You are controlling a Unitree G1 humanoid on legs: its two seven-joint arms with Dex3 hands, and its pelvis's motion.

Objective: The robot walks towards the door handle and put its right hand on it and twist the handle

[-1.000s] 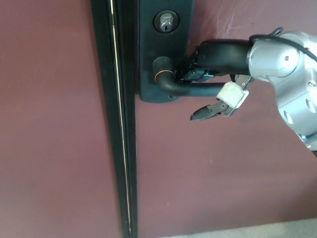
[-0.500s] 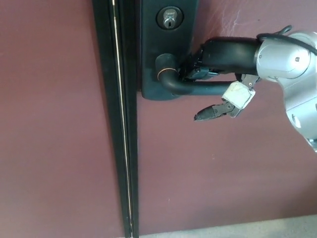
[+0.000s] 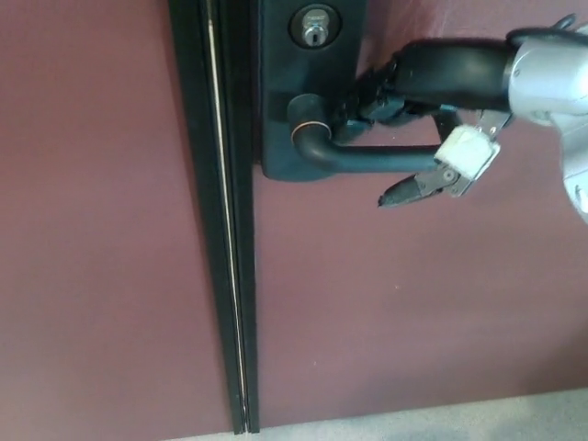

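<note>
Maroon door (image 3: 110,230) fills the view, split by a black vertical seam with a thin bright strip (image 3: 225,230); a sliver of pale floor (image 3: 459,418) is seen at the bottom edge.

Versus 0.5 s ago: the whole picture is shifted a little, so camera motion is assumed. Relative to the door handle (image 3: 367,158), the right hand (image 3: 432,119) has slid outward along the lever, away from the pivot; its white-padded digit is still at the lever's free end. Lever angle looks unchanged, roughly horizontal.

No containers are seen.

Black backplate (image 3: 308,101) carries the keyhole cylinder (image 3: 314,26) above the handle's pivot. The handle runs from the pivot to the right. The black fingers (image 3: 381,96) are laid just above the lever, near the pivot end, touching or nearly so. The white-padded digit (image 3: 469,154) is hooked under the lever's end, its dark tip pointing back below the lever. The hand is open around the handle, above and below.

Left hand is not seen.
</note>
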